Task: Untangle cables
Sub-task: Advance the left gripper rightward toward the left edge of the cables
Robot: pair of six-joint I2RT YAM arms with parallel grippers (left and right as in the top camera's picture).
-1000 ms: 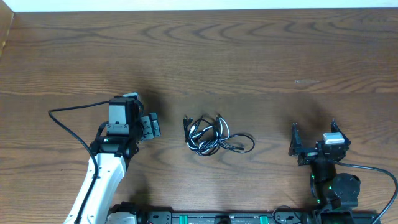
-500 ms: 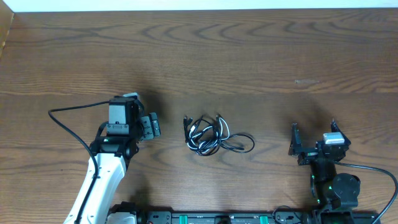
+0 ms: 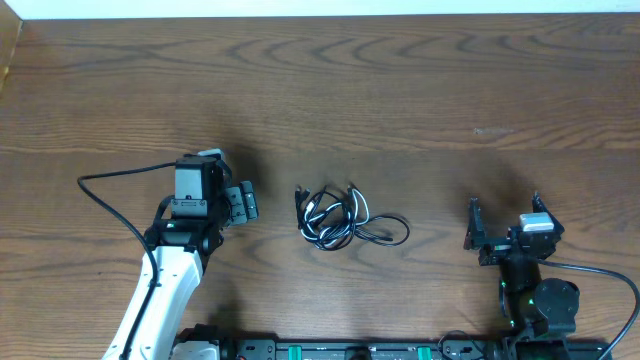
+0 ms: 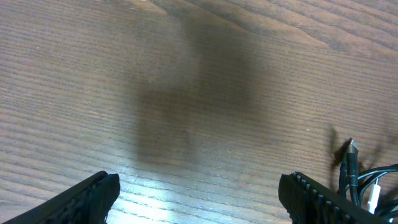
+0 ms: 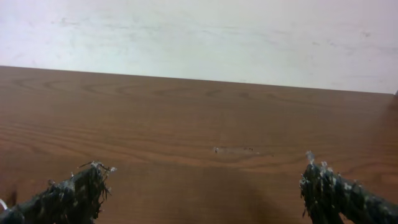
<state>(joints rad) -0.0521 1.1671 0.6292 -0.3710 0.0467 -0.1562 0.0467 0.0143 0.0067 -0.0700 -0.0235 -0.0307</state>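
A robotics lab is indicated: a left arm [image 3: 165, 285] and a right arm [image 3: 538, 300] are mounted at the near edge of a wood-grain table [image 3: 400, 90], by a black rail [image 3: 350, 351] dotted with green lights. A plain white wall [image 5: 199, 37] is seen beyond the far edge.

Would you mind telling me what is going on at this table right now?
Two robot arms are set to untangle a small bunch of thin black and white cables lying in the middle of the wooden table. Nothing is being handled yet. The left tool hovers open just left of the bunch, with a plug end at the edge of its wrist view. The right tool sits open farther off to the right.
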